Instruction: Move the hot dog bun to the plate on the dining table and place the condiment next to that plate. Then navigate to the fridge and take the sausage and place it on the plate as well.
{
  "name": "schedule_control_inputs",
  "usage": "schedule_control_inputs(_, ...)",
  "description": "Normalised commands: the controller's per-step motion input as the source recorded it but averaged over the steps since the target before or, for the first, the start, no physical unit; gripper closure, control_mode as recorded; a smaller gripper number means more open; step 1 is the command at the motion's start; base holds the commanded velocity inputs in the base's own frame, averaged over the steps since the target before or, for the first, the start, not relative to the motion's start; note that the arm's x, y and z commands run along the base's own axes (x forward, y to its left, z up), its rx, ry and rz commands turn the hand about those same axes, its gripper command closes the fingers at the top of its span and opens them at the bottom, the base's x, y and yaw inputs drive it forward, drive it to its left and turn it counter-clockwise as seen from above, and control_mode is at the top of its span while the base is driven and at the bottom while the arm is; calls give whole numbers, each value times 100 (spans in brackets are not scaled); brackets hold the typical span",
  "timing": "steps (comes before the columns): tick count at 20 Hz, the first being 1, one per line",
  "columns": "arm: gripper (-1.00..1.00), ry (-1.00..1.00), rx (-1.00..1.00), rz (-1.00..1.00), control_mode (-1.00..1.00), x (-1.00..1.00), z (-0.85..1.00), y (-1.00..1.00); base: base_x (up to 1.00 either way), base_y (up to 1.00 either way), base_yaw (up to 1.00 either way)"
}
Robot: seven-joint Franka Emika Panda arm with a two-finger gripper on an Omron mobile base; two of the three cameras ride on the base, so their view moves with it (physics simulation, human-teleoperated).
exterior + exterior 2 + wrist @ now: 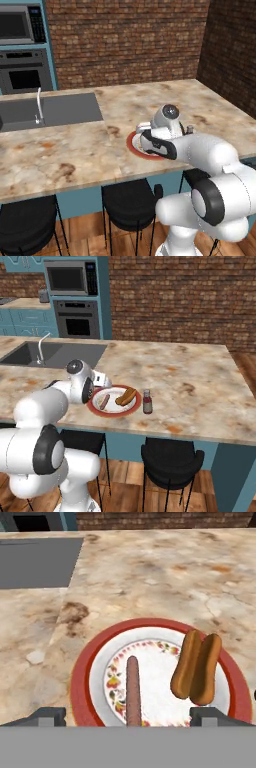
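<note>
The red-rimmed plate (80, 677) sits on the marbled dining table (200, 381) near its front edge. On the plate the split orange-brown hot dog bun (196, 668) lies at the right and the thin reddish sausage (133, 684) lies at the left. In the right base view the bun (126, 396) and sausage (104, 401) rest side by side on the plate (95, 408), and the condiment (147, 402) stands upright just right of it. My gripper (127, 716) hovers open over the plate's near edge, its fingertips (50, 716) either side of the sausage and apart from it. The fridge is out of view.
A grey sink (50, 353) with a faucet (39, 105) is set into the counter left of the plate. Black stools (170, 456) stand under the table's front edge. A wall oven (77, 321) and microwave (70, 278) stand behind, against brick walls.
</note>
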Motion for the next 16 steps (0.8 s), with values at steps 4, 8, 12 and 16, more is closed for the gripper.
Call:
schedule_control_inputs(4, -100, 24, 0, -5, -100, -28, 100, 0, 0, 0, 0)
schedule_control_inputs(8, -100, 35, 0, -12, -100, -63, 56, -2, 0, 0, 0)
schedule_control_inputs(12, -100, 32, 0, -12, -100, -94, 3, -13, 0, 0, 0)
schedule_control_inputs(16, -100, 31, 0, -11, -100, -91, -3, -25, 0, 0, 0)
